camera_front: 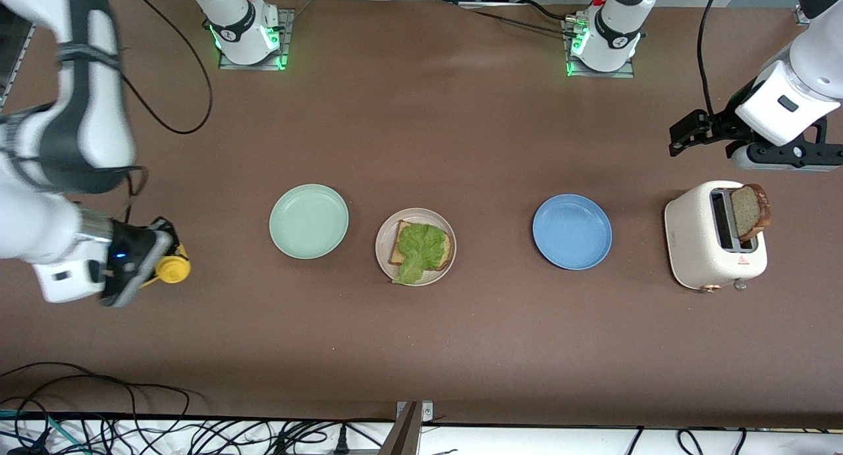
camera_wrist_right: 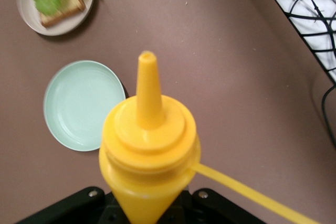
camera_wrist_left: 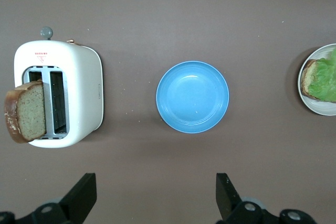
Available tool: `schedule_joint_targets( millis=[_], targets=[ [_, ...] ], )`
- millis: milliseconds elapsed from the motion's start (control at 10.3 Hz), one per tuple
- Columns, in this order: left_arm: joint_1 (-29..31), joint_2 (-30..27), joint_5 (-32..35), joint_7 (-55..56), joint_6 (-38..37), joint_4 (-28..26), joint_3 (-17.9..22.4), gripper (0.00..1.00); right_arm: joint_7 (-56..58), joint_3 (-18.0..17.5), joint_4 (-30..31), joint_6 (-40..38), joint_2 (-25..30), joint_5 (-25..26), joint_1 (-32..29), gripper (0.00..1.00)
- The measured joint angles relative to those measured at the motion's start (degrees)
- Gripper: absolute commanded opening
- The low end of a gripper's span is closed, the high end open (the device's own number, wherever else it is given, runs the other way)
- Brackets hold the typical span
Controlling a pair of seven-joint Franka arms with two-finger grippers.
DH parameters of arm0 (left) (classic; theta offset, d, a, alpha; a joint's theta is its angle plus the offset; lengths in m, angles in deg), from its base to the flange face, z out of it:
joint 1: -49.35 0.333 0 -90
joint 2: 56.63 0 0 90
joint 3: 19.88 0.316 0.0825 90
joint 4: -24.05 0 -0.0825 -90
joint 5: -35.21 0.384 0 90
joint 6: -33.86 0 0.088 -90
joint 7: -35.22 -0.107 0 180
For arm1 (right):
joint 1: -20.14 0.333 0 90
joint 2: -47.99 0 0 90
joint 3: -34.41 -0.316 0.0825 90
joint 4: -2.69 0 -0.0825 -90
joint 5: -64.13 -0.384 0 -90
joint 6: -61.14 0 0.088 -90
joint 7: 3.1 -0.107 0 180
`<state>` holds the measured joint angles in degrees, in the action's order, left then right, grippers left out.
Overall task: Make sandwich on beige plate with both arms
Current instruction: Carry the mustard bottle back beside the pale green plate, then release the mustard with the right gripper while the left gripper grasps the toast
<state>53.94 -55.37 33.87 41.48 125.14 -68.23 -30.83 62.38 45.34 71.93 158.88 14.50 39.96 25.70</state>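
Bottle body mostly hidden: in the front view only the yellow cap end of the yellow squeeze bottle (camera_front: 172, 268) pokes out past the right gripper (camera_front: 148, 257), whose fingers are lost under its own black housing. Right wrist view shows the bottle (camera_wrist_right: 148, 150) up close, nozzle pointing away from the gripper, base cut off by the frame edge, gripper clamped on its body. Right arm largely cropped at the table's right-arm end.

Left gripper (camera_front: 685, 135) hangs in the air near the toaster (camera_front: 714, 234), fingers spread wide, nothing between them; in the left wrist view only the two fingertips (camera_wrist_left: 79, 198) show, rest cut off. One slice of bread (camera_front: 751, 211) sticks up out of a toaster slot, leaning; lower part hidden inside.

Beige plate (camera_front: 388, 234) sits mid-table between the mint-green plate (camera_front: 309, 221) and the blue plate (camera_front: 571, 232). On it, one bread slice (camera_front: 397, 244) with a lettuce leaf (camera_front: 419, 251) covering most of it; leaf tip hangs over the rim on the side nearer the front camera. No top slice on it yet. Plate lies well apart from both grippers; the mint-green plate is between it and the right gripper, the blue plate between it and the toaster.
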Motion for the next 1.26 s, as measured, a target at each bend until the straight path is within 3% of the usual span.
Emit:
schedule_joint_targets(
  millis=[292, 583, 1069, 1263],
  targets=[
    [0.0, 0.0, 0.0, 0.0, 0.0, 0.0, 0.0, 1.00, 9.9, -0.2, 4.4, -4.2, 0.2, -11.2, -7.3, 0.00],
    [0.1, 0.0, 0.0, 0.0, 0.0, 0.0, 0.0, 1.00, 21.7, 0.4, 15.0, -4.3, 1.2, -22.5, -10.3, 0.00],
    [0.4, 0.0, 0.4, -0.1, 0.0, 0.0, 0.4, 1.00, 46.0, 3.8, 29.1, -1.5, 1.7, -30.7, -11.1, 0.00],
    [2.4, 0.4, 3.9, -0.7, 0.0, 0.0, 0.5, 1.00, 54.3, 4.1, 33.1, 1.9, 1.6, -32.4, -11.1, 0.00]
  ],
)
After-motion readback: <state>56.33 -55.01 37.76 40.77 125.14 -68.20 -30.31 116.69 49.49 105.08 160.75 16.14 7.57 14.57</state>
